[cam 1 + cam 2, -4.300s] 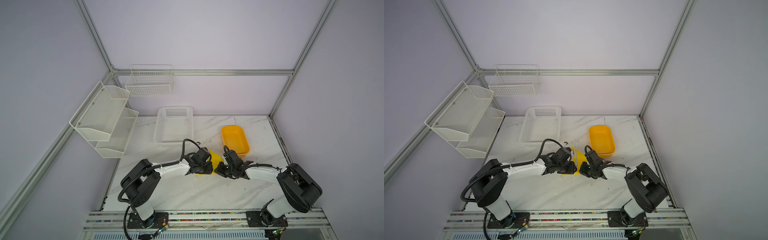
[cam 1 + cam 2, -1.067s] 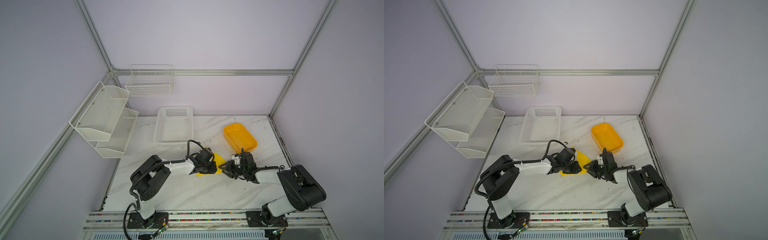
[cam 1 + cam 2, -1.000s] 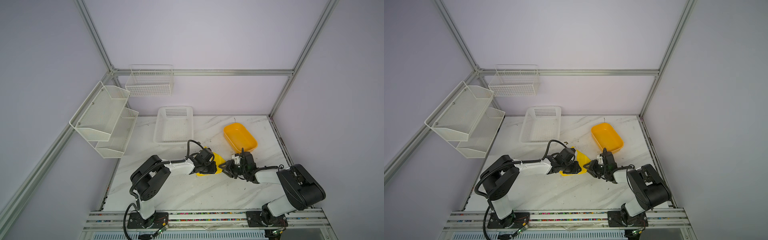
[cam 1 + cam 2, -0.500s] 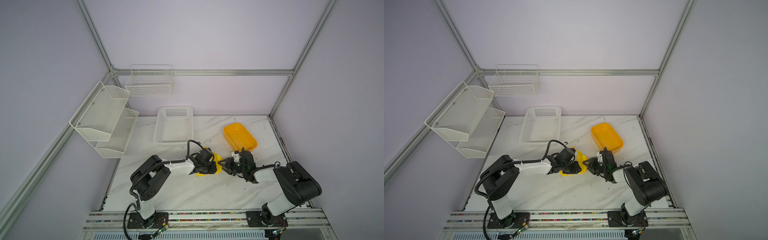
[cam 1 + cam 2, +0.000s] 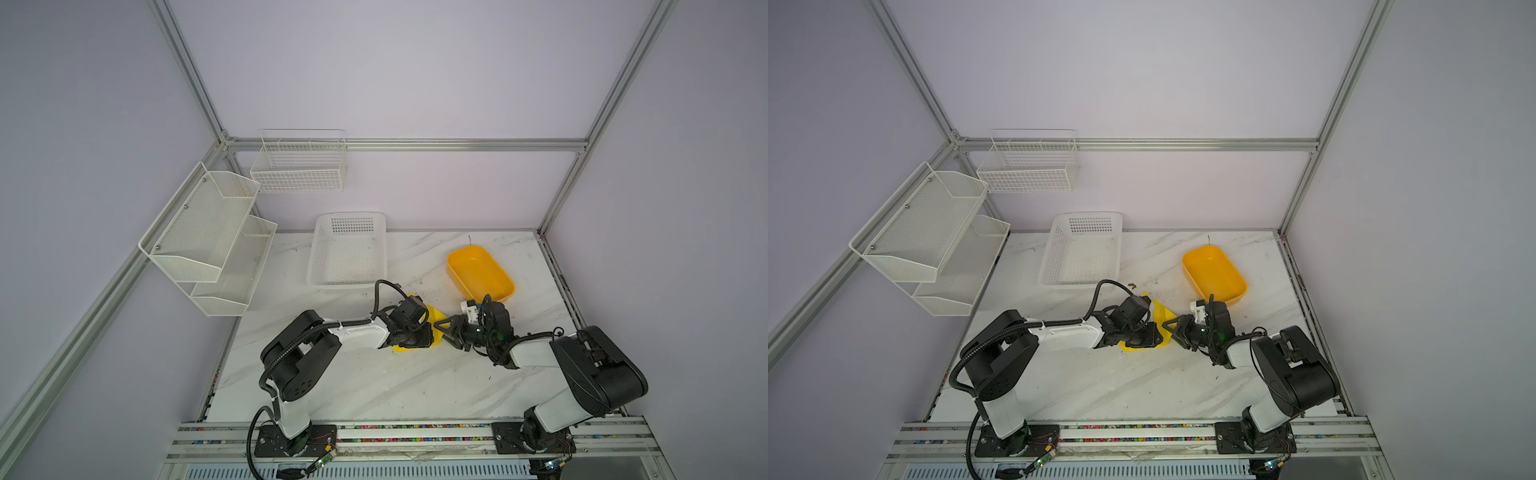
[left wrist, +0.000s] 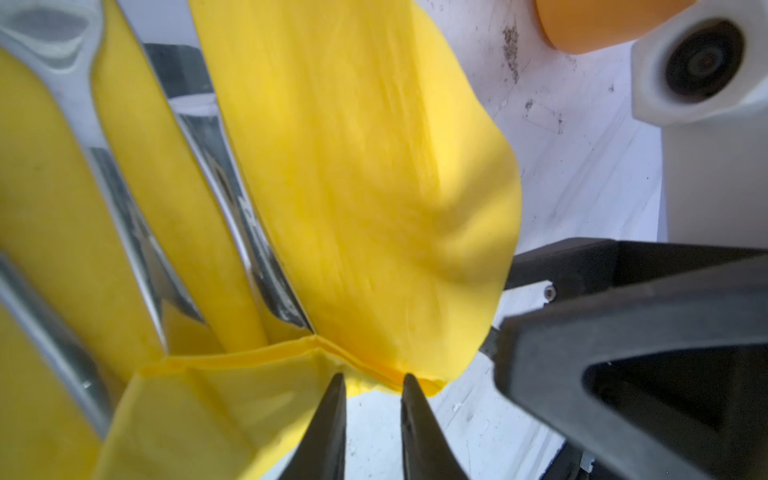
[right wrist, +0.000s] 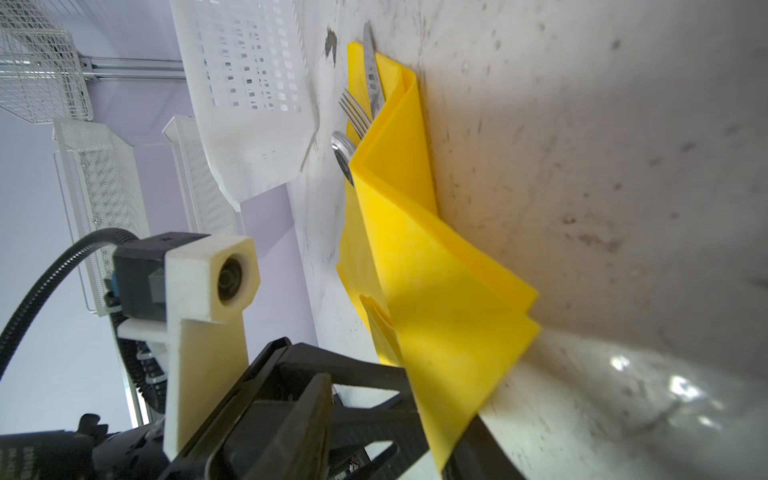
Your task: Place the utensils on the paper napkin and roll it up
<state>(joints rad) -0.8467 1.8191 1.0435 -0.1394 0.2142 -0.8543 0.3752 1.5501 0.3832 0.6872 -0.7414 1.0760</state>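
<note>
The cutlery (image 7: 355, 112) already lies on the napkin (image 7: 419, 266) mid-table (image 5: 374, 386), one flap folded over and rolling barely begun, with the left pincer (image 6: 372, 415) narrowly parted at its near edge, the right pincer (image 5: 442, 331) beside it, and both grips unclear.

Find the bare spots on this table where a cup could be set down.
Free: the wide marble along the front rail; the gap between white basket and orange tub. Crowded: mid-table, where left gripper and right gripper meet at the napkin.

Folded paper napkin (image 7: 415, 257) partly covers the utensils (image 7: 356, 113).
</note>
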